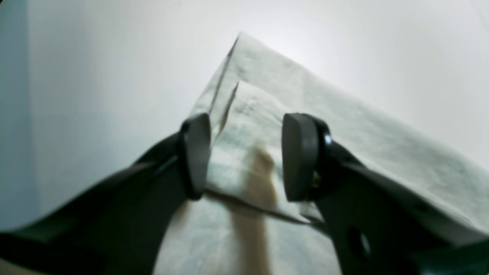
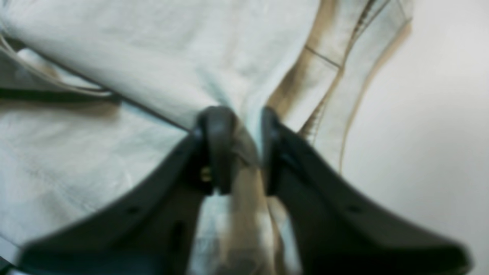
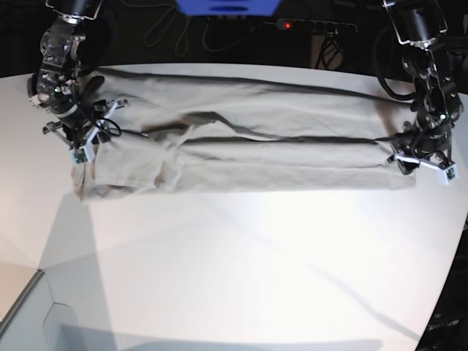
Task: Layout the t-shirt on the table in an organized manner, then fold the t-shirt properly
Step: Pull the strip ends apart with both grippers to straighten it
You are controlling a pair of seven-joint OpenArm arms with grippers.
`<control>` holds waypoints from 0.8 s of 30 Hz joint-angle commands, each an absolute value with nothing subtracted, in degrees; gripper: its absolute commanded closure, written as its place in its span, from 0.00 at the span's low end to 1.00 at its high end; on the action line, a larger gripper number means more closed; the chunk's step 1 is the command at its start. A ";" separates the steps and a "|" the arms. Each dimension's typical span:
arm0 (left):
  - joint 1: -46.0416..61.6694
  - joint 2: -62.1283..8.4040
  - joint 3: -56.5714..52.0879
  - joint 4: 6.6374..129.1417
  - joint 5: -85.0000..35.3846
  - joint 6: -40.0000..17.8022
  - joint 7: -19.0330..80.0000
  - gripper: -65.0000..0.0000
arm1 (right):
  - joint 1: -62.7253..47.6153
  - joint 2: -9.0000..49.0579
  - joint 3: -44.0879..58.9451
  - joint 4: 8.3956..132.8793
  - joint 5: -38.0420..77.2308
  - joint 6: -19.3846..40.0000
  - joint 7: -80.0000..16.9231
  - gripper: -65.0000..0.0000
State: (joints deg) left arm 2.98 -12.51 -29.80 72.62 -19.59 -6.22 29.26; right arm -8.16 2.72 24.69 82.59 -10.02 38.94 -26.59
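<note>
Right tool [image 2: 238,149] pinches a t-shirt [image 3: 241,150] fold, seen only by wrist; left tool [image 1: 246,156], 9 o'clock, straddles cloth, jaws apart.

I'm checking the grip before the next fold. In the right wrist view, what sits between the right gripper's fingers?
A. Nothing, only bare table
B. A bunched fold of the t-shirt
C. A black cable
B: the right gripper has its fingers drawn close around a pinched ridge of the t-shirt.
</note>
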 commanded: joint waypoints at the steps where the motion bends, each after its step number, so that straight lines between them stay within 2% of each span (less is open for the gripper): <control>1: 2.42 -13.32 -30.02 73.63 -19.82 -6.29 27.82 0.55 | -7.60 3.30 24.92 83.38 -9.36 40.00 -25.71 0.92; 2: 2.42 -13.32 -30.02 73.63 -19.82 -6.29 27.74 0.55 | -7.60 3.30 24.92 83.38 -9.36 40.00 -25.63 0.99; 3: 2.42 -13.32 -30.02 73.63 -19.82 -6.29 27.74 0.55 | -7.69 3.30 24.92 83.38 -9.36 40.00 -25.63 1.00; 13: 2.33 -13.41 -30.02 73.80 -19.82 -6.29 27.74 0.55 | -8.48 1.54 28.44 90.77 -9.36 40.00 -25.80 1.00; 24: 2.15 -13.23 -30.02 73.63 -19.82 -6.29 27.74 0.55 | -16.22 -1.54 26.68 103.60 -9.36 40.00 -25.89 1.00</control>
